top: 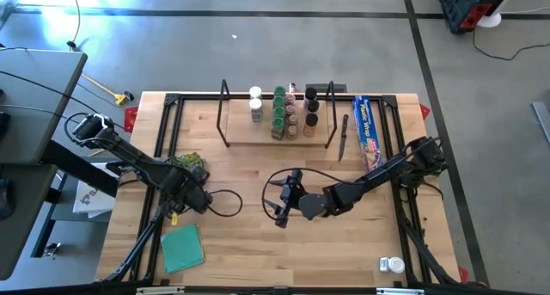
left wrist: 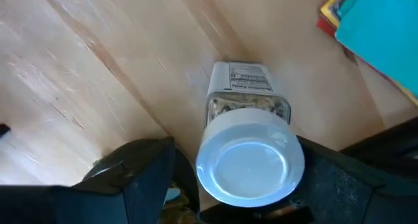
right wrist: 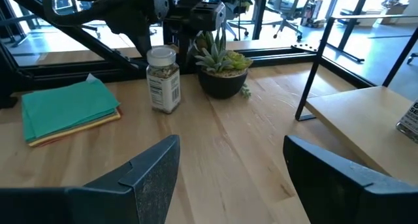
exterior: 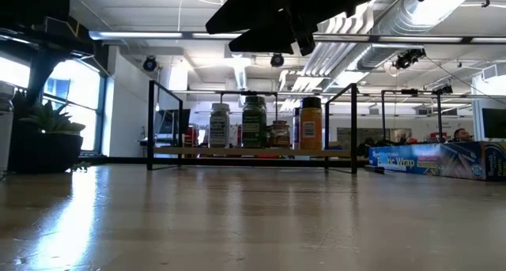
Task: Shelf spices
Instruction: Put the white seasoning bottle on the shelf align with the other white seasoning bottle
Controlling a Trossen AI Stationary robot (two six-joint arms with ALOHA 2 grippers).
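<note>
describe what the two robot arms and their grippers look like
Both arms are dark, nearly black, built of slim jointed segments with thin black cables looping loosely off the wrists onto the table. The left gripper shows a small yellow mark at its wrist. The right gripper has two broad, flat dark fingers with a matte, faintly speckled surface and angled edges.

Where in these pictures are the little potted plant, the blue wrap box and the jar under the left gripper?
potted plant (right wrist: pixel 222 66), right wrist view, on its green leaves.
blue wrap box (top: pixel 368 130), high view, middle of its top face.
white-lidded jar (left wrist: pixel 250 164), left wrist view, centre of its lid.
</note>
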